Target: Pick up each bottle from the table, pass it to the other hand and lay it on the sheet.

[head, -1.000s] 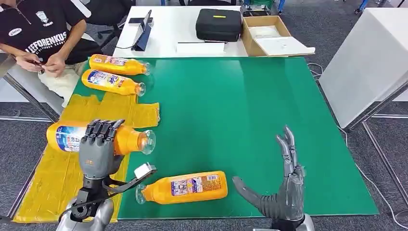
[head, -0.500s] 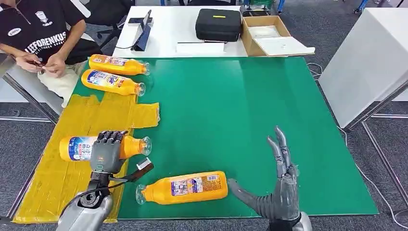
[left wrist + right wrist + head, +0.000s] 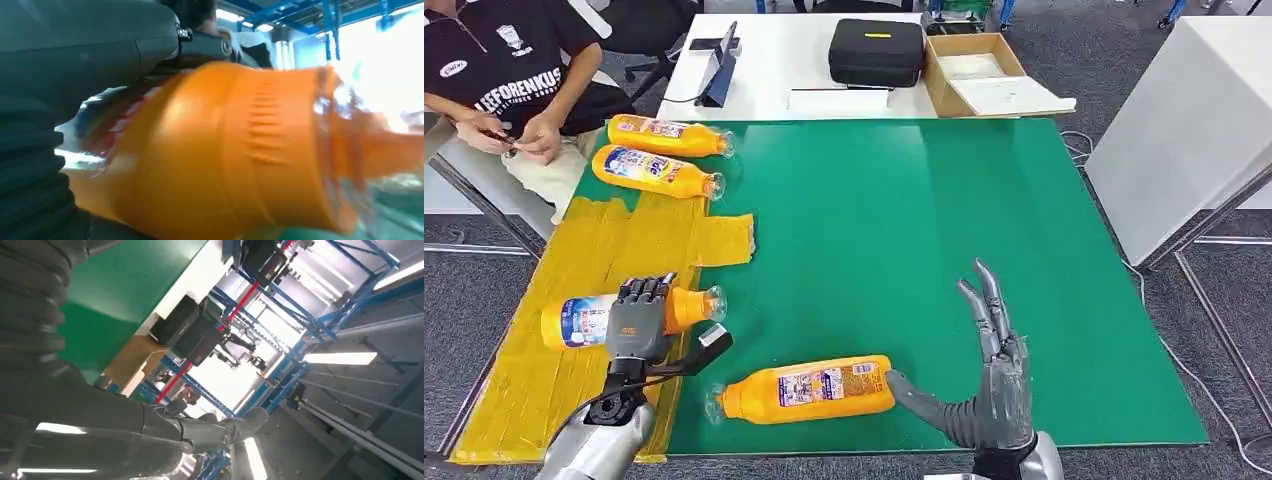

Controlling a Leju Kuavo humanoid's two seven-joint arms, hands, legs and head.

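Left hand (image 3: 636,322) fingers wrap an orange bottle (image 3: 584,318) low over the yellow sheet (image 3: 544,370) at near left; set it flat before releasing. Right hand (image 3: 984,395), fingers spread, holds nothing beside the next bottle (image 3: 809,389).

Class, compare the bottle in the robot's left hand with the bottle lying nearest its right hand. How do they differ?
The held bottle is gripped by the left hand over the yellow sheet; the near bottle lies free on the green mat. Their necks point opposite ways. Both are orange, labelled and lying sideways.
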